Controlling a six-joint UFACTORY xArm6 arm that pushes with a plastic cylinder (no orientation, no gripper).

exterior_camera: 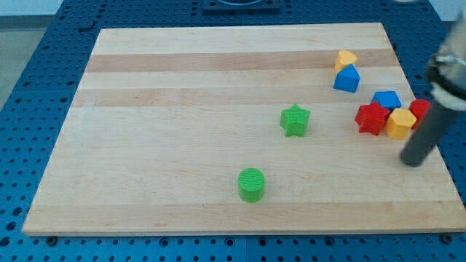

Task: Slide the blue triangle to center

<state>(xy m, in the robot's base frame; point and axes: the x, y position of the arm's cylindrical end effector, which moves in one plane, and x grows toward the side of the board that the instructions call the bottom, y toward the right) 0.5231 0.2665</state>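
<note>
Camera view: my tip [413, 161] is bare, holding nothing, at the board's right edge.
Blue triangle [347, 78] lies toward the view's top-left from it, beyond the red and yellow cluster.

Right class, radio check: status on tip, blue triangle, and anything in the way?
My tip low at view's right, below yellow hexagon. Blue triangle upper right, touching yellow block, not centred. Green star near centre.

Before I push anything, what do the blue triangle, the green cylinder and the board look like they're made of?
Blue triangle: looks like moulded or printed plastic, even matte colour, soft highlights.
Green cylinder: probably 3D-printed plastic; fine ridged lines across its top.
Board: light wood, visible grain and plank bands, smooth satin finish.
My tip sits at the view's right, below the red and yellow blocks.
</note>
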